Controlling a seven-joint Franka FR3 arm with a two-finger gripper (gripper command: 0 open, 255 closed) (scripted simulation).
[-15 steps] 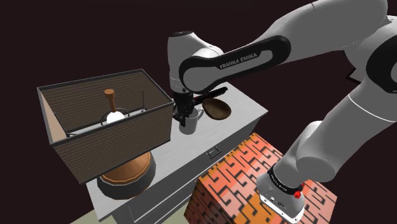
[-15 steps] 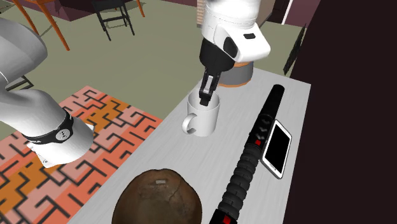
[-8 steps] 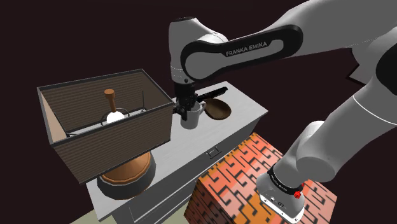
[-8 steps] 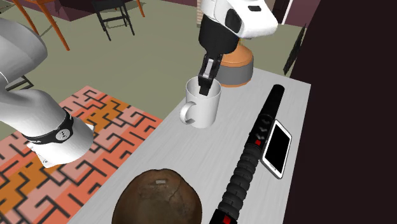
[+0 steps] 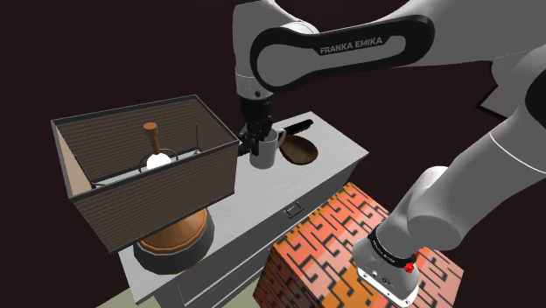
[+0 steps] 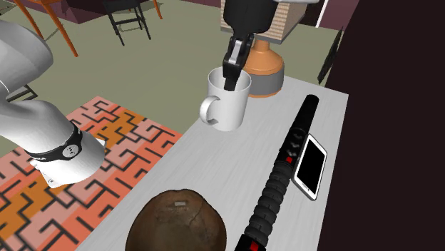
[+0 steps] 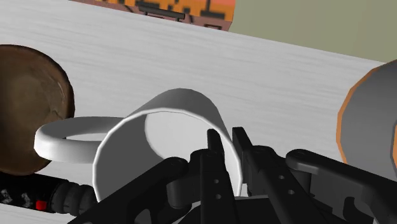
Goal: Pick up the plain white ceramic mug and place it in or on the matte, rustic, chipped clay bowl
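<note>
The black gripper point(image 6: 232, 70) was clamped on the rim of the white mug point(image 6: 229, 107), one finger inside the cup and one outside. In the wrist view the two fingers pinched the mug's point(image 7: 178, 121) wall between them at the gripper point(image 7: 226, 137). In the second exterior view the mug hung upright at upper centre, seemingly clear of the grey tabletop point(image 6: 207, 178), its handle turned toward the frame's left. The brown bowl point(image 6: 177, 222) sat at the bottom edge of that frame, well apart from the mug. A black ribbed rod point(image 6: 282, 175) lay along the tabletop's right side with a phone point(image 6: 311, 167) just beside it. An orange lamp base point(image 6: 262, 68) stood behind the mug. In the shoulder view, the mug point(image 5: 262, 156) hung near centre, left of the bowl point(image 5: 300, 150).
</note>
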